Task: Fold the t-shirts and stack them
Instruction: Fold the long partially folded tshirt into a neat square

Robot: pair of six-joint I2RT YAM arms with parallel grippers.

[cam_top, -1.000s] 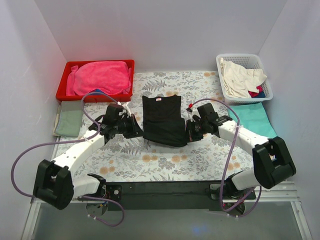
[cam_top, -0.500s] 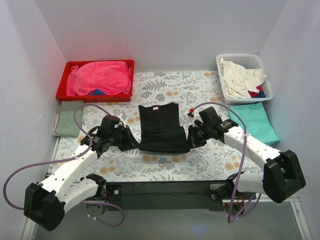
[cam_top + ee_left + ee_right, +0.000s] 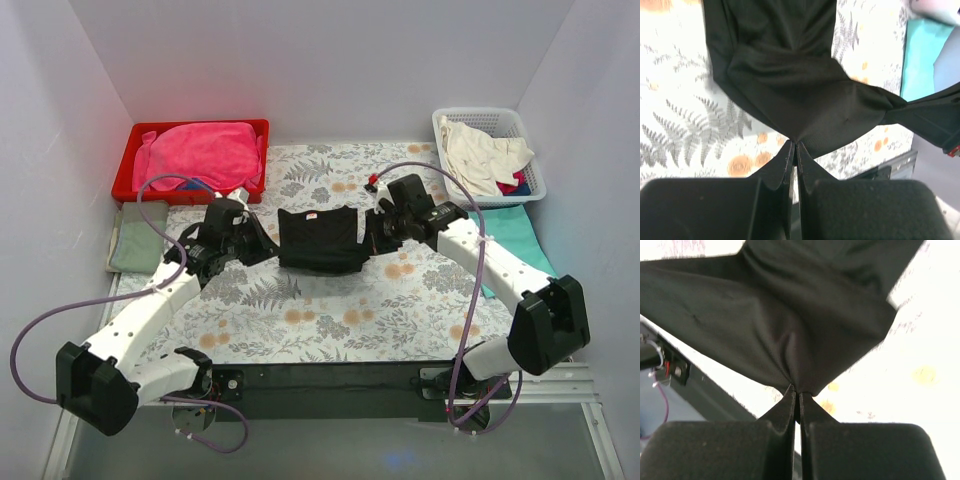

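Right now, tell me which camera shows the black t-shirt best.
The top external view: it shows the whole black t-shirt, held at its sides by the left hand and the right hand over the floral table. Each wrist view shows bunched black cloth pinched in its own hand.

Left arm point(image 3: 150, 310) and right arm point(image 3: 485, 258) angle inward — left fingers point(image 3: 782, 167) and right fingers point(image 3: 785, 410) pinched shut.

The top view looks steeply down from high above the near edge, taking in the whole tabletop point(image 3: 330, 320); each wrist view sits close behind its own hand, the left hand point(image 3: 795, 146) and right hand point(image 3: 796, 391) at lower centre, facing the black t-shirt point(image 3: 320, 236); all three views share that shirt.
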